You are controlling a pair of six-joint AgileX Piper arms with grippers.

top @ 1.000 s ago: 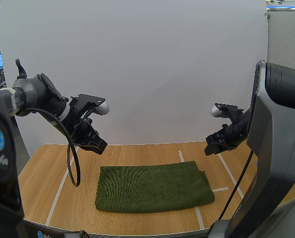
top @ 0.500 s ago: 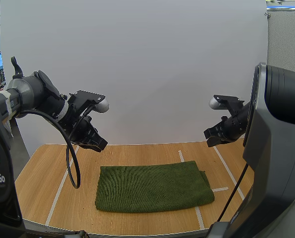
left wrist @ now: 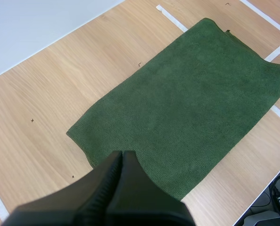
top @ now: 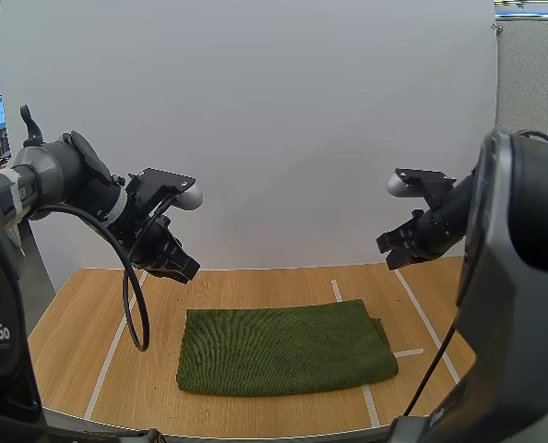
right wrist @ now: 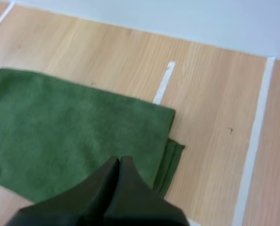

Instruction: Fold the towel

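A dark green towel (top: 283, 348) lies folded into a flat rectangle on the wooden table (top: 80, 323), with a lower layer sticking out at its right end (right wrist: 172, 157). My left gripper (top: 184, 270) hangs shut and empty above the table, beyond the towel's far left corner. My right gripper (top: 387, 244) hangs shut and empty high above the table, up and to the right of the towel's far right corner. From the left wrist the whole towel (left wrist: 187, 103) lies below the left gripper (left wrist: 122, 153), whose fingers lie together as a dark wedge. The right gripper (right wrist: 119, 160) is likewise a single wedge over the towel (right wrist: 78, 136).
White tape lines (top: 108, 355) cross the table left and right of the towel, one running under its right end (top: 337, 289). A plain white board (top: 283, 120) stands behind the table. Bare wood surrounds the towel on all sides.
Both grippers have shut and lifted a little away from the table. The right arm has risen and swung slightly back. The towel has stayed still.
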